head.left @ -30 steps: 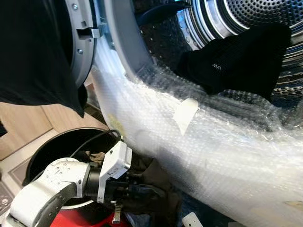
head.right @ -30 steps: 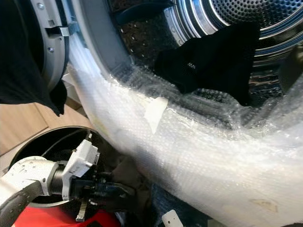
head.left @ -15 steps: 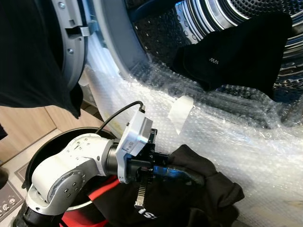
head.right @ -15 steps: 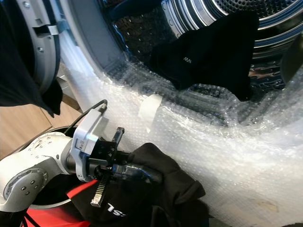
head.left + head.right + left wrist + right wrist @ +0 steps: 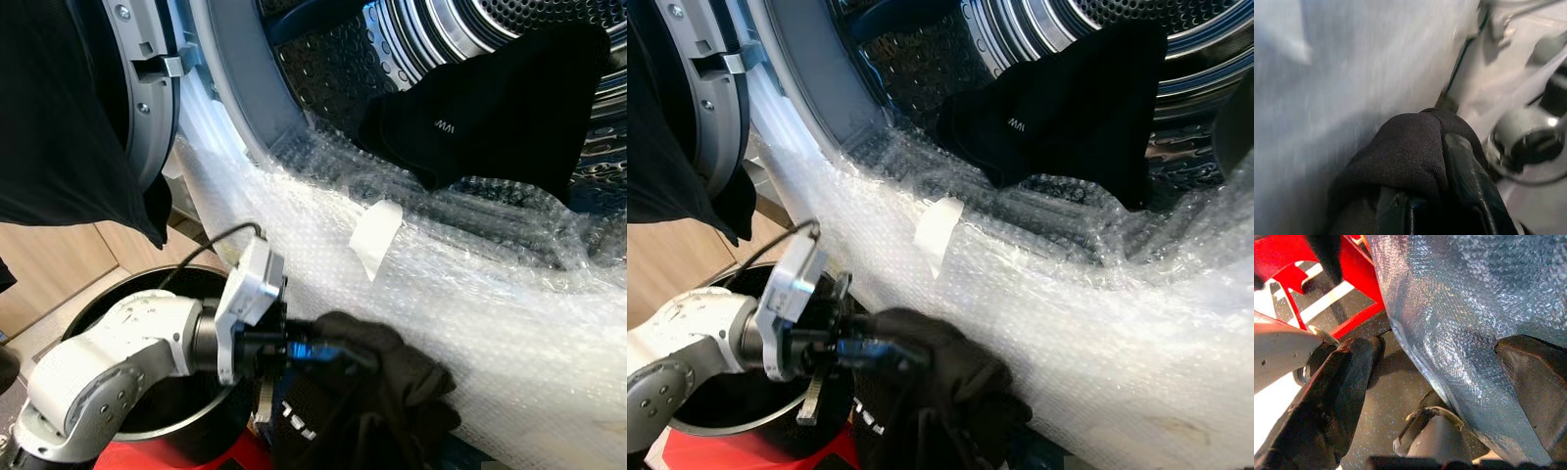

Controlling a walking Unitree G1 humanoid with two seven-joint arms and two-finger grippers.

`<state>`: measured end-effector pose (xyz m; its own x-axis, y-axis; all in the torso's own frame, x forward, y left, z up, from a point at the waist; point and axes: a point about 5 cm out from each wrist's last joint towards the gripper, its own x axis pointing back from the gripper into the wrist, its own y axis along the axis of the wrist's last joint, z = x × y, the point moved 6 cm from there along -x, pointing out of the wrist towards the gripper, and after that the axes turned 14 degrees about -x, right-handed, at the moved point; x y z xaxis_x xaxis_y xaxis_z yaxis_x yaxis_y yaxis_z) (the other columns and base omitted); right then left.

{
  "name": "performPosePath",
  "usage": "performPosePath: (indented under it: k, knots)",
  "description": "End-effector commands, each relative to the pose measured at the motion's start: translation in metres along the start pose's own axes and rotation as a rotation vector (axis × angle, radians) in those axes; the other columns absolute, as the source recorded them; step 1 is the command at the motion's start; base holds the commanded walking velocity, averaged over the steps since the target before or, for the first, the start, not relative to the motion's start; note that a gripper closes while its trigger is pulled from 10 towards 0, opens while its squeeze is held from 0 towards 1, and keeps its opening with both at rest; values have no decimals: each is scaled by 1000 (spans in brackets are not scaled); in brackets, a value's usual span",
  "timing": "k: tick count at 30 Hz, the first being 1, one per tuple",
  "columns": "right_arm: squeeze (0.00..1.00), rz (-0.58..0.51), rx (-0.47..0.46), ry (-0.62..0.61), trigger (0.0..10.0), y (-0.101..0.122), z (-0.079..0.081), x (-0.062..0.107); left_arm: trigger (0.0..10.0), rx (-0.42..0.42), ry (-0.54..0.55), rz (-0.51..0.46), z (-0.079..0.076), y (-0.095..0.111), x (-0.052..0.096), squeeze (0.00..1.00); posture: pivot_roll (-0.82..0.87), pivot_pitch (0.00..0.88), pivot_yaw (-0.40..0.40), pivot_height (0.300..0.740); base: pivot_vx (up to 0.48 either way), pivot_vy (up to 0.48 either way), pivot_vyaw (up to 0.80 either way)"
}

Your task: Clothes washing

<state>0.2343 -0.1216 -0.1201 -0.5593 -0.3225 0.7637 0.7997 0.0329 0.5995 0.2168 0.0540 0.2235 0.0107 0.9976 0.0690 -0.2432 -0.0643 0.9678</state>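
A: While lifted from black bucket (image 5: 127, 392) toward washer drum (image 5: 441, 39), where sits dark garment (image 5: 372, 392)?
B: Pinched in left gripper (image 5: 328, 352) fingers; right gripper (image 5: 1435, 382) spread. Soft, light, floppy — best bunched mid-fold.

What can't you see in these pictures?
- Left pincer tips: buried in the black cloth, eye views.
- White print on that cloth: folded and partly lost in the folds.
- Bucket contents: hidden by the left arm.
- Drum: cut off by the top edge.
- Left wrist view: background blurred.
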Motion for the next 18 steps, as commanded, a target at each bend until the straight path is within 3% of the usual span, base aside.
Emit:
performPosePath:
  k: [1,3,7,8,13,18]
  knots:
    - [0,-17,-2,-37,10000,2,-14,4,0,-26,-2,72,-4,-8,7,0,136,75,26,740,0,0,0]
    - [0,14,59,20,10000,-9,-15,9,0,8,-6,153,-15,-22,18,0,145,74,21,740,0,0,0]
    - [0,48,90,83,10000,-22,-17,17,0,40,21,213,-19,-35,30,0,147,68,12,740,0,0,0]
    - [0,87,103,138,10000,-35,-20,24,0,56,41,248,-20,-44,37,0,144,66,7,740,0,0,0]
    - [0,166,126,261,10000,-58,-15,37,0,56,65,260,-15,-51,37,0,137,58,-2,740,0,0,0]
    - [0,218,137,390,10000,-75,-11,52,0,64,39,284,-22,-55,39,0,120,55,1,740,0,0,0]
